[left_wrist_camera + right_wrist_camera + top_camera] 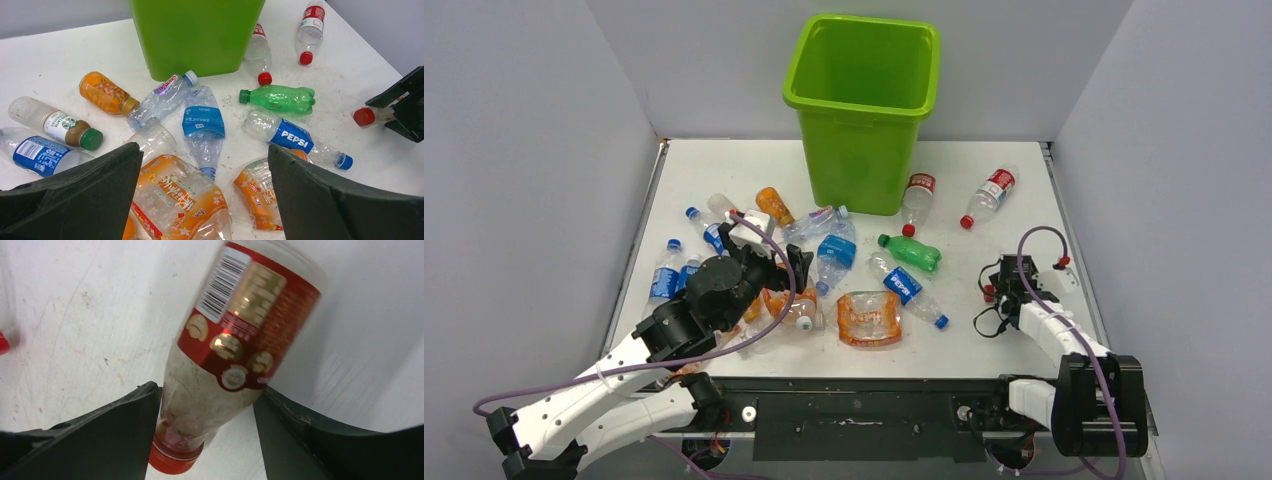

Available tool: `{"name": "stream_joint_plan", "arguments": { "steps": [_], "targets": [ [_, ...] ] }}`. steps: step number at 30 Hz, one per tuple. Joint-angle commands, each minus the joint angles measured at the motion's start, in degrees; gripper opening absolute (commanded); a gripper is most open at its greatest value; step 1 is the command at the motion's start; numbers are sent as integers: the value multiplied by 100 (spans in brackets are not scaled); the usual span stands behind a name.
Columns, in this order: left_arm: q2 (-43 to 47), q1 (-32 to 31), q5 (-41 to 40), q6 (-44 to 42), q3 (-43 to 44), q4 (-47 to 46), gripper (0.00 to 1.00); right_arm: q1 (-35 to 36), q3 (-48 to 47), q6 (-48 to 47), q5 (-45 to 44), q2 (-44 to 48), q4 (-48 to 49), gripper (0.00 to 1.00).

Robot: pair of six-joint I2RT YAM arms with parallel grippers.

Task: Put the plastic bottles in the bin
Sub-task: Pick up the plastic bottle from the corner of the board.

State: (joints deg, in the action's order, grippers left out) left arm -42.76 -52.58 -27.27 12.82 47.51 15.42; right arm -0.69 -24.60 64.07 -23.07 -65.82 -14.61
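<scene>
Left wrist view is showing your left pincer (203, 150) hanging spread wide over a crushed orange bottle (175, 200), another lying just beside it. You are risking snagging both or skating off the crumpled plastic. Behind centre, the bin (854, 150) is standing at the counter's (724, 165) far side, its tall rim threatening a low carry. Your right pincer (207, 392) is straddling a red-labelled bottle (240, 325) near the right edge. I cannot tell whether it is pinching, and that tapered neck could slip. You are facing one bin and roughly fourteen plastic bottles (834, 250), some hiding beneath your left arm.
</scene>
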Motion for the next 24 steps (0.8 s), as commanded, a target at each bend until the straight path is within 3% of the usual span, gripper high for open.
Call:
{"name": "stream_joint_plan", "arguments": {
  "steps": [1,7,10,16,21,24],
  "targets": [
    [100,-36,-107,-67,75,-160,96,36,132,-209,31,85,285,60],
    [135,-63,-173,-60,57,-175,96,34,251,-385,220,212,402,35],
    [128,-111,-260,-99,48,-176,96,400,85,-792,324,485,389,31],
    [81,-138,-304,-129,50,-167,96,1739,-674,-1741,172,1463,108,23],
    [112,-208,-463,-195,-38,-314,96,3488,-1330,-2656,-133,1845,-201,20],
    [212,-226,-453,-211,-123,-494,96,4533,-1353,-3158,94,2076,289,23]
  ]
}}
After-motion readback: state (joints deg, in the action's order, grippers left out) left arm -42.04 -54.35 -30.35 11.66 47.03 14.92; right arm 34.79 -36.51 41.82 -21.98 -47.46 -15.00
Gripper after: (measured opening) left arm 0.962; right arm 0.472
